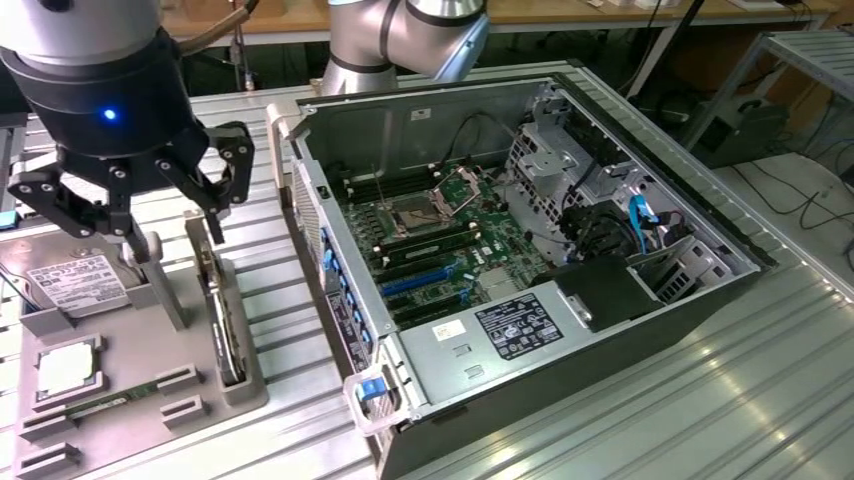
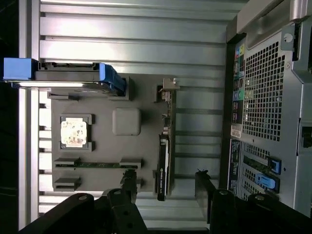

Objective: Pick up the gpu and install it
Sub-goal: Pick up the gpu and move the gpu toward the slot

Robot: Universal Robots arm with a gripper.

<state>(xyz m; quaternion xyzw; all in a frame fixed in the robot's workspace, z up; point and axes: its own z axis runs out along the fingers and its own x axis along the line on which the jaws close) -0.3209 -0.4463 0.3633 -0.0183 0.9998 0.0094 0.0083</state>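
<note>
Ribbed metal table, matt grey tray

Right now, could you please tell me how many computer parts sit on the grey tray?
4: hard drive at the back, CPU in the middle, memory stick in front, gpu upright on the edge nearest the computer case.

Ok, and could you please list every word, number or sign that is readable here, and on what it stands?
Nothing can be read for certain.
White label on the hard drive: print too small to read.
Black-and-white sticker on the power supply: too small to read.
Pale marking on the gpu: too small to read.
Coloured strip on the computer's rear panel: too small to read.
</note>
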